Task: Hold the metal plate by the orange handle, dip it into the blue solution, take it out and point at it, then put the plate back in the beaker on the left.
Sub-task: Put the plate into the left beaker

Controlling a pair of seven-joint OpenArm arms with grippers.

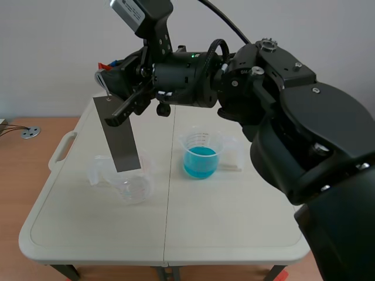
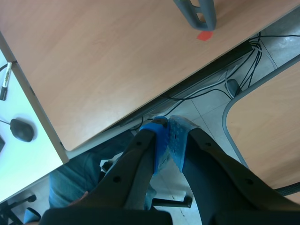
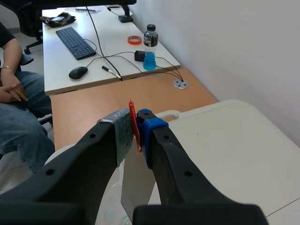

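Right now the right jaws are shut tight on the small orange handle (image 3: 133, 123) at the top of the plate (image 1: 120, 137), with just that thin tab pinched between the pads. The plate hangs down from it, a bit tilted, over the clear beaker (image 1: 133, 186) on the left. Its low end is near the rim, but I cannot tell if it goes inside. The blue solution (image 1: 201, 161) sits just to the right on the pale surface (image 1: 234, 222), apart from the plate. The left jaws are shut too, pads together with nothing in them, and point at the floor, away from the beaker. The plate looks thin, flat and stiff, so it is likely light. Its sides look smooth and may slip — the handle is the best spot to hold.
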